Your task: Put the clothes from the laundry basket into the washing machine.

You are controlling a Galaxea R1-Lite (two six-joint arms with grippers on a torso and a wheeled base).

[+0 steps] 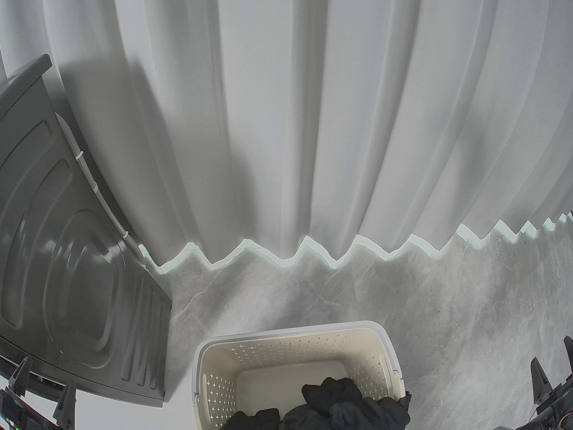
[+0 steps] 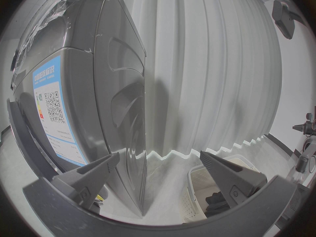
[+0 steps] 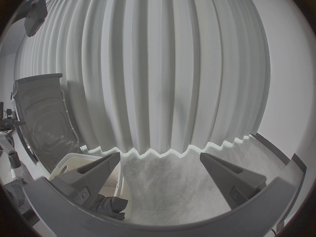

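**A:** How do the jaws stand?

**B:** Both wide, holding nothing. The left gripper [image 1: 43, 383] sits low beside the washing machine [image 1: 71, 270], the right gripper [image 1: 552, 353] low on the opposite side.

**A:** And the clothes [image 1: 340, 404]?

**B:** A dark heap at the near end of the laundry basket [image 1: 286, 332], between the arms, lying crosswise and bulking rightward. The right arm looks the nearer. Farther off on the left stands the machine, against a white curtain [image 1: 298, 120].
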